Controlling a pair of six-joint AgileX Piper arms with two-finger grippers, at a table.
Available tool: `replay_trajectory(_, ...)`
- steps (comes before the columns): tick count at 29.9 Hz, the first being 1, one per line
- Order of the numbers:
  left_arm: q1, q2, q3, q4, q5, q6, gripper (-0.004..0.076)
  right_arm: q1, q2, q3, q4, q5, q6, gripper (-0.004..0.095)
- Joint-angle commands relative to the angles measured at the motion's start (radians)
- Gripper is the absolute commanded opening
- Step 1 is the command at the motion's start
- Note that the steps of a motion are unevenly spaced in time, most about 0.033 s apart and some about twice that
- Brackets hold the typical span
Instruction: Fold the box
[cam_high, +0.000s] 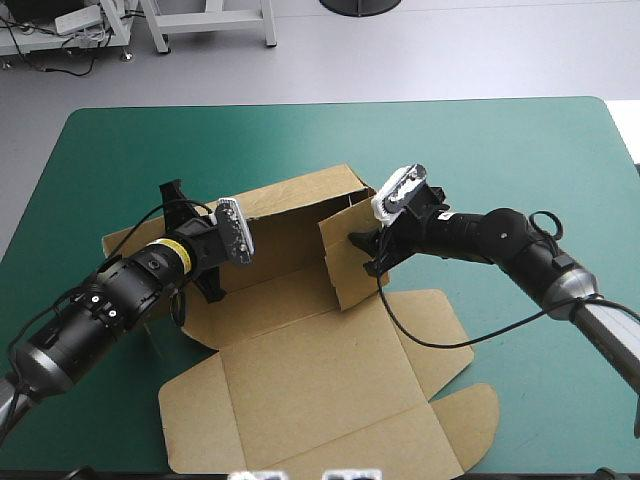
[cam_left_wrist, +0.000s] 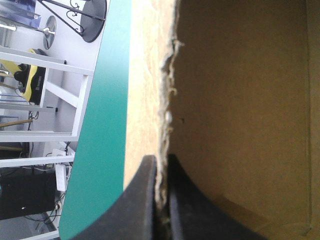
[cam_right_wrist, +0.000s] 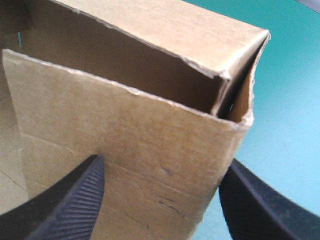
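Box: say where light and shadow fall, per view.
High view: the box has an evenly lit flat lid, dimmer between raised walls. Left wrist view: outer face bright, inner shaded. Right wrist view: near wall lit, gap behind dark.

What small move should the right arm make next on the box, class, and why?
Probably shut the right gripper on the raised right wall of the box. Its jaws stand open astride that wall, not gripping it, while the left gripper is shut on the back wall. Unheld, the right wall may fall back.
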Motion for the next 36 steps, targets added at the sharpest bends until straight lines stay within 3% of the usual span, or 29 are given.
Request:
replay_trajectory(1, -0.006, 0.002, -0.014, -0.002, -0.001, -0.064, -0.0006, 0.050, -0.025, -0.033, 0.005, -0.098, -0.002, 0.0598)
replay_trajectory(7, -0.006, 0.004, -0.014, 0.017, 0.002, -0.076, -0.0006, 0.098, -0.010, -0.033, -0.040, -0.230, 0.102, 0.0597)
replay_trajectory(12, -0.006, 0.004, -0.014, 0.017, 0.002, -0.076, -0.0006, 0.123, 0.016, -0.033, -0.042, -0.270, 0.121, 0.0530)
replay_trajectory(25, -0.006, 0.004, -0.014, 0.017, 0.008, -0.076, -0.0006, 0.127, 0.050, -0.033, -0.037, -0.312, 0.169, 0.0512)
replay_trajectory(31, -0.006, 0.004, -0.014, 0.017, 0.008, -0.076, -0.0006, 0.160, 0.054, -0.035, -0.049, -0.323, 0.164, 0.0294)
replay_trajectory(36, -0.006, 0.004, -0.014, 0.017, 0.008, -0.080, -0.0006, 0.164, 0.054, -0.037, -0.049, -0.330, 0.164, -0.0029)
